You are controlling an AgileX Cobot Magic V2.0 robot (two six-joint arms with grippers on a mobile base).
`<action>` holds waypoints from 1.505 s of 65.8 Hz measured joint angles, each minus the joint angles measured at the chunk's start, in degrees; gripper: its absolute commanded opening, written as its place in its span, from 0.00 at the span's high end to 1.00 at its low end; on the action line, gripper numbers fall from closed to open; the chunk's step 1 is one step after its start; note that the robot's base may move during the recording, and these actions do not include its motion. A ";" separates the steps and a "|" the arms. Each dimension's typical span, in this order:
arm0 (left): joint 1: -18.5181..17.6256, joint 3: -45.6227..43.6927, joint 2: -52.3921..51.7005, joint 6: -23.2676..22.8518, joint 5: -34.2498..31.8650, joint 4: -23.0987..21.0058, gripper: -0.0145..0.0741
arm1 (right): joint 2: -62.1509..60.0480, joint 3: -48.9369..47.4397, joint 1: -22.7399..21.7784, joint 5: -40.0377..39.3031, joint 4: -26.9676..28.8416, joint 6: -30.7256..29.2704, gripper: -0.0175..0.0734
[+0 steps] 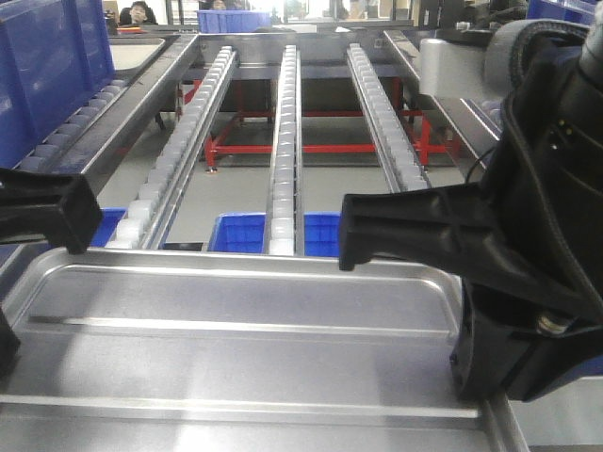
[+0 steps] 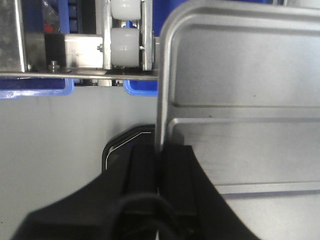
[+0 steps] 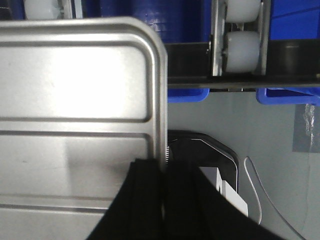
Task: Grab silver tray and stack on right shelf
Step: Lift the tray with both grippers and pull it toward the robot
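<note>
The silver tray (image 1: 245,363) fills the foreground, level, with two long ribs across its floor. My left gripper (image 1: 80,226) is shut on its left rim; in the left wrist view the left gripper (image 2: 159,150) pinches the rim of the tray (image 2: 240,75). My right gripper (image 1: 353,235) is shut on its right rim; in the right wrist view the right gripper (image 3: 164,165) clamps the rim of the tray (image 3: 75,85). The right shelf is mostly hidden behind my right arm; only its steel side rail (image 1: 443,108) shows.
A rack with three rails of big white rollers (image 1: 283,141) lies straight ahead, just past the tray's far edge. Blue crates (image 1: 250,231) sit below it, with a red frame (image 1: 320,146) behind. A blue bin (image 1: 47,66) stands on the left rack.
</note>
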 measured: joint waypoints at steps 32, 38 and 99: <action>0.00 0.00 2.33 -0.57 0.06 0.46 0.94 | 0.00 0.00 0.00 -0.48 -0.05 0.05 0.73; 0.00 -0.10 2.33 -0.57 -0.06 0.55 0.94 | 0.00 0.00 0.00 -0.38 -0.14 0.05 0.73; 0.00 -0.31 2.33 -0.85 -0.32 0.58 0.94 | 0.00 0.00 0.00 -0.18 -2.00 0.15 0.73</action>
